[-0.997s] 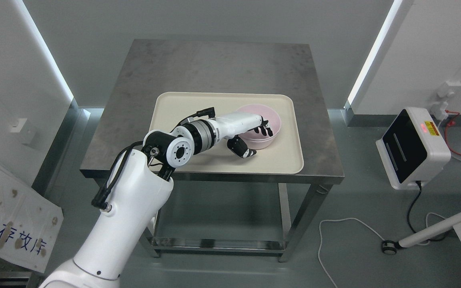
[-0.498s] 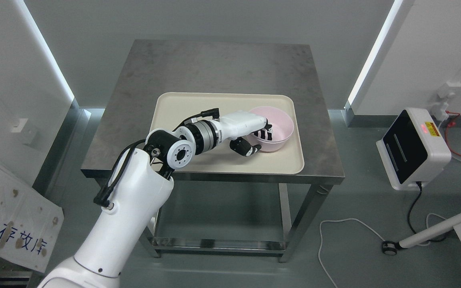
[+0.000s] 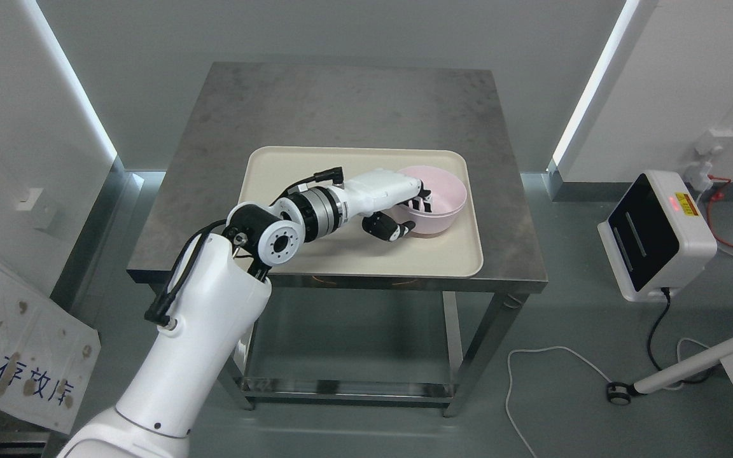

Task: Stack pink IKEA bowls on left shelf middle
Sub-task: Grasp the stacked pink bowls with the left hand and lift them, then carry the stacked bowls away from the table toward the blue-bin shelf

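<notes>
With its near rim pinched and its far side tipped up, 1 pink bowl (image 3: 438, 205) sits at the right end of a cream tray (image 3: 290, 178) on the steel tabletop (image 3: 341, 102), gripped by the left robot hand (image 3: 410, 211). To lift it cleanly, the hand would do best to raise the bowl straight up until its base clears the tray, then level it before any swing toward the shelf, since a thin rim pinch can slip if the bowl is yanked sideways. No shelf appears in the head view, so the carry looks long and a firm, steady hold matters.

The hand is closed around the bowl's rim: dark fingers (image 3: 422, 198) hook over the edge into the bowl, while the thumb (image 3: 397, 229) presses the outer wall from below, on the side nearest the wrist. The bowl is held by its near rim and extends away from the arm, and appears to tilt with its opening toward the camera. Only 1 bowl is visible. The right arm does not show.
</notes>
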